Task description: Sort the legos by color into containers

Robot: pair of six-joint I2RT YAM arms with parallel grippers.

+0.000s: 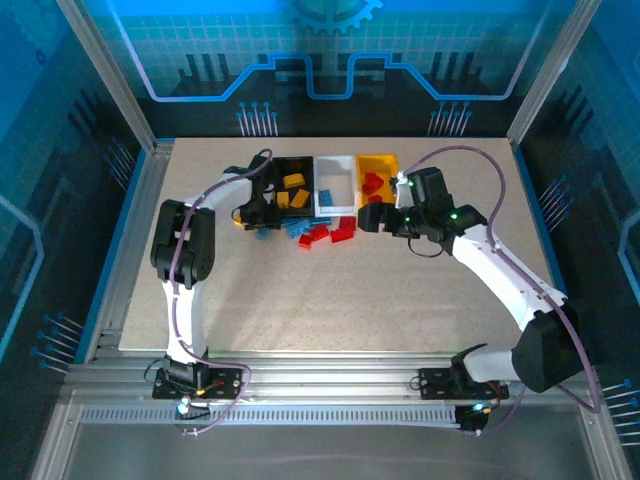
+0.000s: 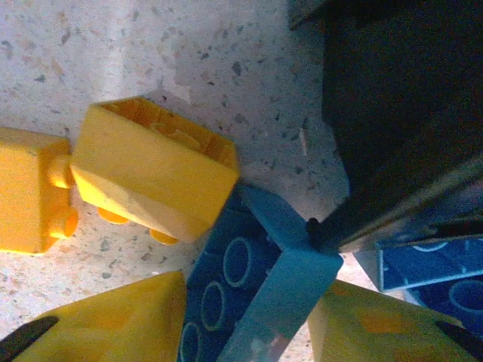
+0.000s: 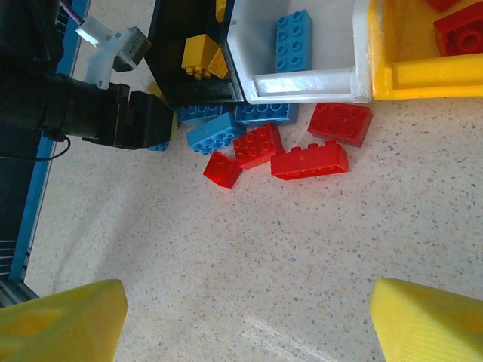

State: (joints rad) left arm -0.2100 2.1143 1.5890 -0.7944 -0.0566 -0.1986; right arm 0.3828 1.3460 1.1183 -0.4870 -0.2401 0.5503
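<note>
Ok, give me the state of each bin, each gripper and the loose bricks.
Black bin: holds yellow bricks.
White bin: holds a blue brick.
Yellow bin: holds red bricks.
Left gripper: around a loose blue brick, grip unclear.
Right gripper: open, empty.
Other loose bricks: unsorted on the table.

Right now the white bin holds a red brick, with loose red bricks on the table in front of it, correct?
Wrong colour: the white bin holds a blue brick, not red; the right wrist view shows it. The loose red bricks do lie in front of it.
</note>
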